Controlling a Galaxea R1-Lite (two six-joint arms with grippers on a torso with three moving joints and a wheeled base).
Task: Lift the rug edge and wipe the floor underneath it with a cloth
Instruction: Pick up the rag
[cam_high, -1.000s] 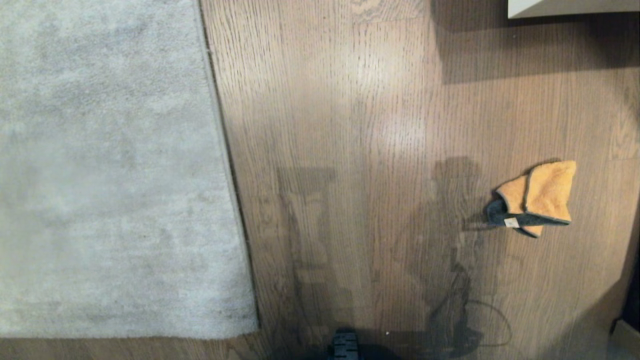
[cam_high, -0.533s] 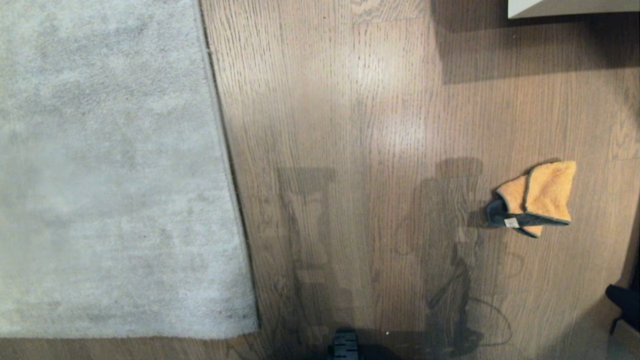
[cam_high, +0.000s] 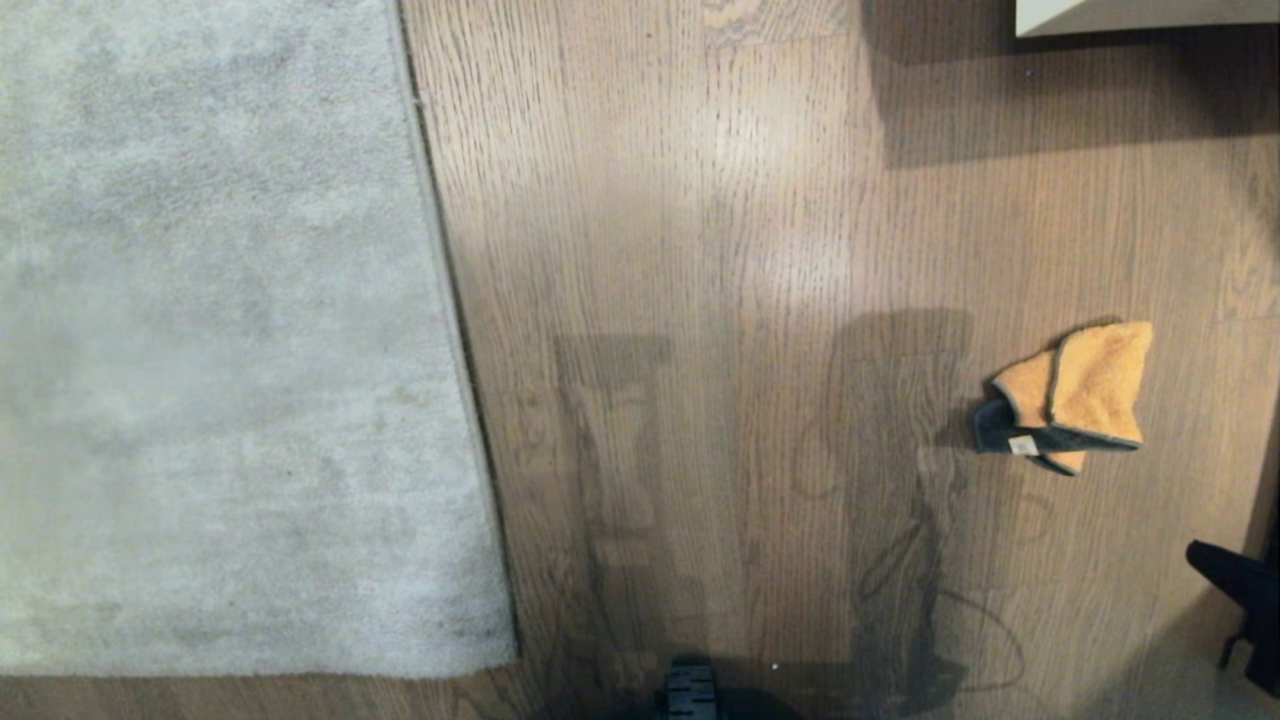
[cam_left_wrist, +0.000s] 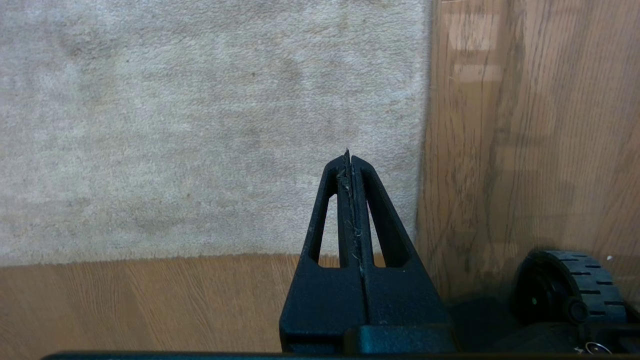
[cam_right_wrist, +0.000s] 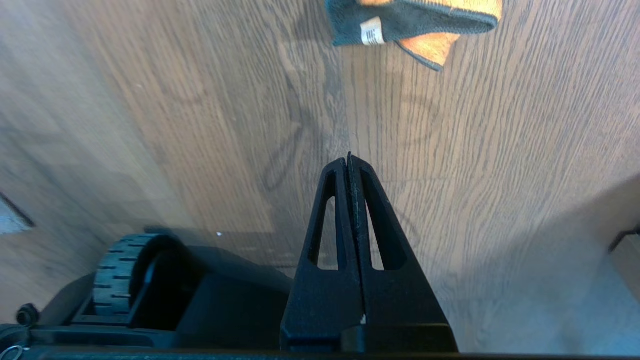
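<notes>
Both grippers pressed together, empty, L gripper over rug edge, R gripper near cloth

Wide bare floor between the rug edge and the cloth, with nothing lying on it. Rug edge flat against the planks along its whole visible run, open to approach from the floor side. Open planks all round the cloth. Pale furniture corner well beyond, at the far right. Robot's own wheel low at the near middle. Right gripper, fingers pressed together, nearer than the cloth, bare floor between.
</notes>
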